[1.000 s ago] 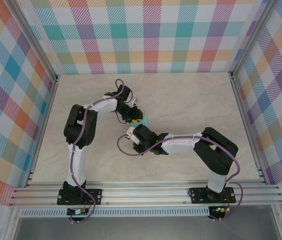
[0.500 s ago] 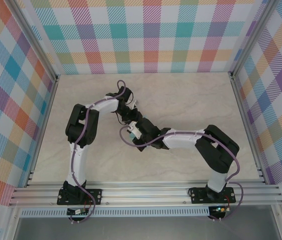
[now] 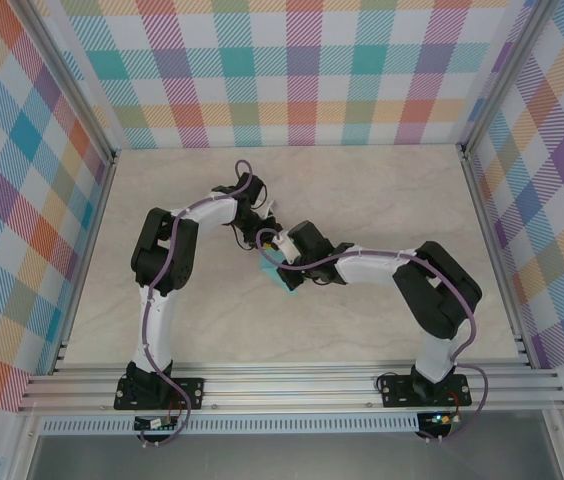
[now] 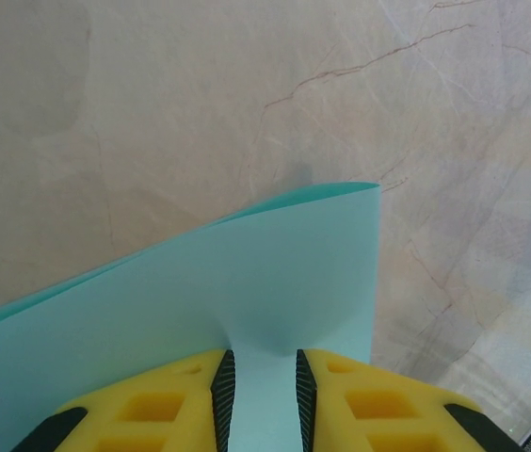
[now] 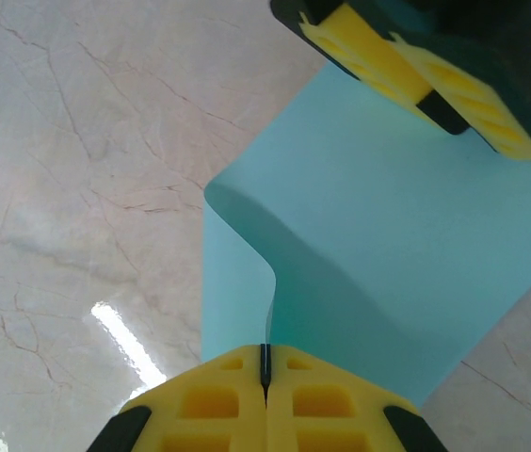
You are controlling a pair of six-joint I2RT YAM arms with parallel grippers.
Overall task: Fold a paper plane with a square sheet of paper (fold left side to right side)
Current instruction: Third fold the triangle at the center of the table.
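The square sheet of paper [image 3: 278, 277] is turquoise and lies mid-table, partly under both wrists. In the right wrist view the sheet [image 5: 388, 245] curls up in a loose S-bend, and its raised edge runs into my right gripper [image 5: 265, 353], which is shut on it. My left gripper [image 4: 264, 363] rests at the sheet's [image 4: 275, 273] other side, its yellow fingers a little apart with paper showing in the gap. The same left fingers [image 5: 435, 75] appear at the top of the right wrist view. From above, the left gripper [image 3: 265, 236] and right gripper [image 3: 284, 266] nearly meet.
The tabletop [image 3: 382, 190] is pale marble-patterned, with plaid walls [image 3: 292, 70] on three sides. An aluminium rail [image 3: 292, 385] carrying both arm bases runs along the near edge. Purple cables loop off both wrists.
The right arm has swung away from the near edge toward the left gripper, moving the paper edge it holds. The left arm has barely moved.
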